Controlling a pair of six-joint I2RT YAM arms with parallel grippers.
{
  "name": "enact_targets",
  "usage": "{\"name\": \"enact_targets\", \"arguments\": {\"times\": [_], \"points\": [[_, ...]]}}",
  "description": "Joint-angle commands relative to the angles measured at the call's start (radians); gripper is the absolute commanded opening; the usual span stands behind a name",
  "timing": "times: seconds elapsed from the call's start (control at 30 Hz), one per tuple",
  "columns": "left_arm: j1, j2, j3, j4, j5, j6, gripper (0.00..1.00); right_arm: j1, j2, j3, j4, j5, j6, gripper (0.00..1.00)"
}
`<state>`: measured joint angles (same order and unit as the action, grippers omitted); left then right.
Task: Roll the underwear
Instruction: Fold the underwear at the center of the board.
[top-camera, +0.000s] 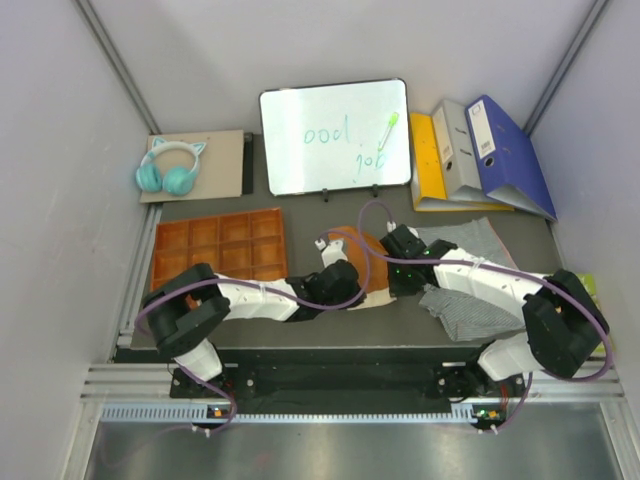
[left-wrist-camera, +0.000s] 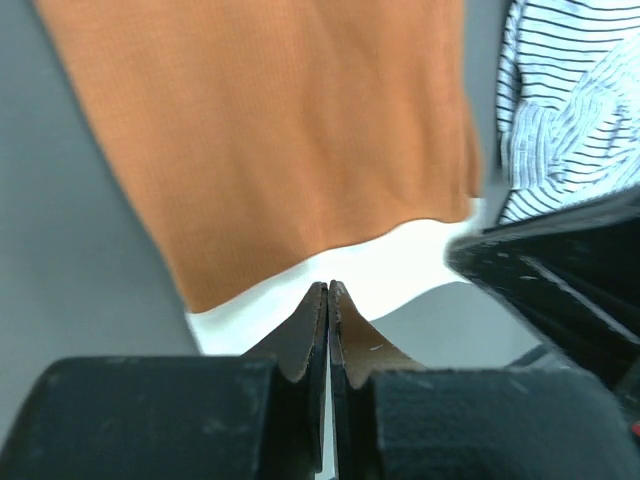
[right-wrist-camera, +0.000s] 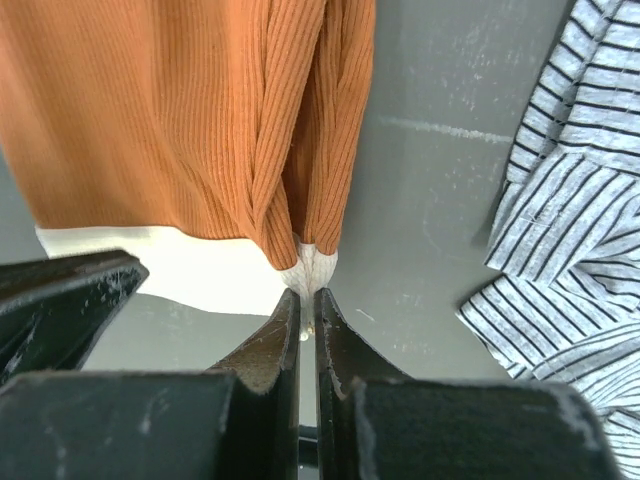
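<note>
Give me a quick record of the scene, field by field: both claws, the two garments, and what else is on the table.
Left claw: shut on the cream waistband of the rust-orange briefs
Right claw: shut on the same waistband's bunched corner
Briefs: mostly flat, not yet rolled
Striped boxer shorts: crumpled, beside the briefs, not gripped
Also there: orange tray, whiteboard, headphones, binders

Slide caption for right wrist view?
Right gripper shut on the cream waistband of the orange briefs; striped boxers lie beside.

– I see the rust-orange cloth briefs (right-wrist-camera: 180, 120) as matt, finely ribbed knit, with a smoother cream waistband.

– I read the grey-and-white striped cloth boxer shorts (right-wrist-camera: 575, 190) as thin and crumpled. The grey tabletop (right-wrist-camera: 430, 200) looks matt and scuffed.
</note>
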<state>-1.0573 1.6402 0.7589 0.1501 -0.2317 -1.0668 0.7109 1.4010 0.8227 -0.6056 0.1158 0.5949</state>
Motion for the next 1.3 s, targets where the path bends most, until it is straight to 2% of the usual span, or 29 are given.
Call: {"name": "enact_targets", "arguments": {"times": [0.0, 0.33, 0.43, 0.67, 1.03, 1.27], "points": [[-0.006, 0.022, 0.026, 0.086, 0.029, 0.004, 0.04, 0.001, 0.012, -0.016, 0.043, 0.015, 0.017, 0.0], [-0.01, 0.124, -0.012, 0.264, 0.081, -0.05, 0.03, 0.001, 0.018, -0.022, 0.05, 0.001, 0.019, 0.0], [-0.012, 0.139, -0.003, 0.212, 0.078, -0.064, 0.0, -0.001, 0.015, -0.019, 0.049, -0.005, 0.019, 0.0], [-0.013, 0.109, -0.003, 0.04, 0.009, -0.062, 0.0, -0.001, -0.02, 0.038, 0.029, -0.019, 0.005, 0.0], [-0.013, 0.106, -0.027, 0.046, 0.005, -0.062, 0.0, 0.022, -0.017, 0.041, 0.142, -0.177, 0.013, 0.0], [-0.013, 0.096, -0.038, 0.058, 0.0, -0.051, 0.0, 0.024, 0.067, -0.017, 0.245, -0.265, 0.02, 0.0]]}}
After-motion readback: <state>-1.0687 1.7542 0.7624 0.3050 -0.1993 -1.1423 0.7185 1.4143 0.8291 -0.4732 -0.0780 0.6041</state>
